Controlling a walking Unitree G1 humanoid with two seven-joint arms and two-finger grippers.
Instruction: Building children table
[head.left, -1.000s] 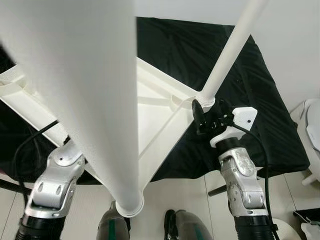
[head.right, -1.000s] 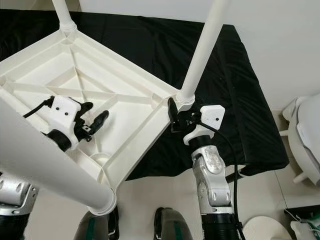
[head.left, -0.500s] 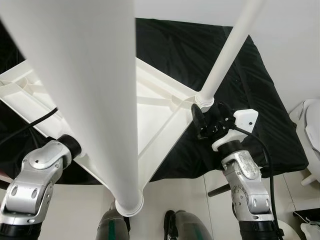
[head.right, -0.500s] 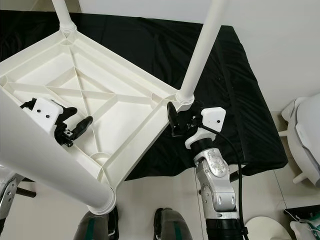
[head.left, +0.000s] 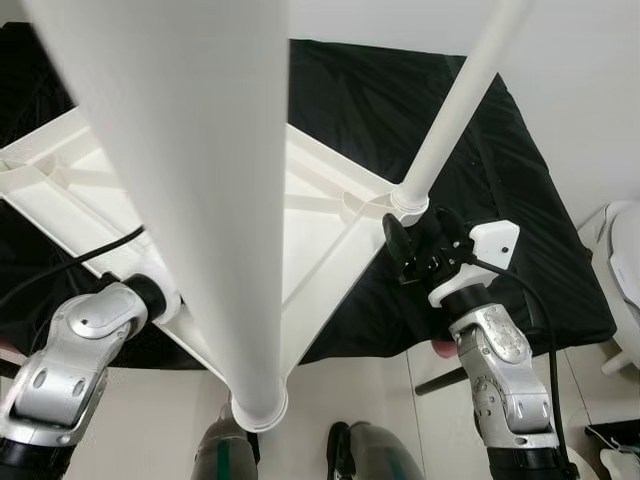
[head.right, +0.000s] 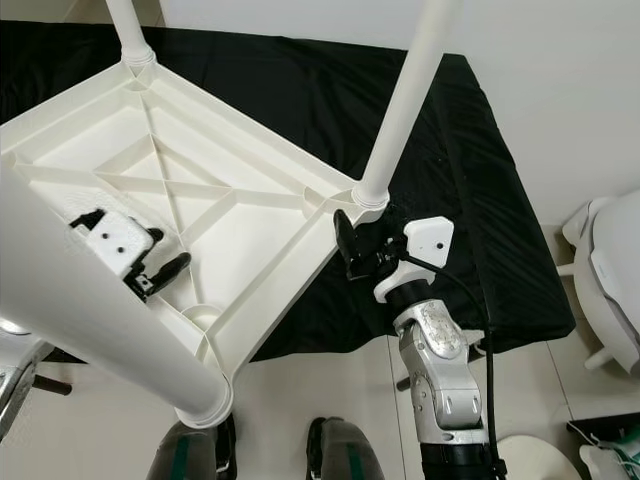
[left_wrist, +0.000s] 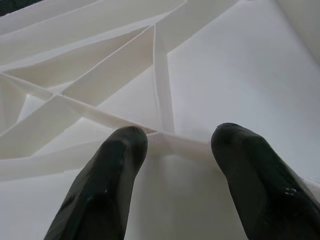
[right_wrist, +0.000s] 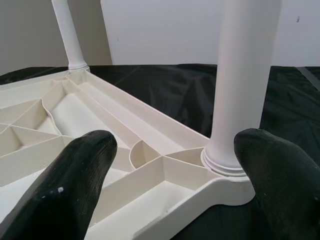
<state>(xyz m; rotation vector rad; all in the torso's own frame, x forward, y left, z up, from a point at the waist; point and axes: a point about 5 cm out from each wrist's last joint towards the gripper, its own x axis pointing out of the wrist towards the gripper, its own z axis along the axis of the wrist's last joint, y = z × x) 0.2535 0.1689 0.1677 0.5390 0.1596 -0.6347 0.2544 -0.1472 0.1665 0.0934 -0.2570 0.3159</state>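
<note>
Children's table (head.right: 200, 190), white plastic, lies upside down on a black-covered bed (head.right: 470, 200), its ribbed underside up and its near corner hanging past the bed's front edge over the pale floor.

Left eye view: you see one leg (head.left: 190, 200) rising right in front of the camera and hiding much of the scene. The right tool (head.left: 420, 245) sits at the table's right corner, just below the socket of another leg (head.left: 450, 110).

Right eye view: your left tool (head.right: 160, 275) hovers inside the frame, over the ribs near the front corner. A third leg (head.right: 125, 25) stands at the far corner. A white object (head.right: 610, 280) stands on the floor off the bed's right edge.

Left wrist view: the left tool's two fingers (left_wrist: 107, 190) are spread apart, straddling a thin rib (left_wrist: 165, 140) of the underside and holding nothing.

Right wrist view: the right tool's fingers (right_wrist: 75, 180) are wide open, empty, with the right-corner leg and its socket between them.
</note>
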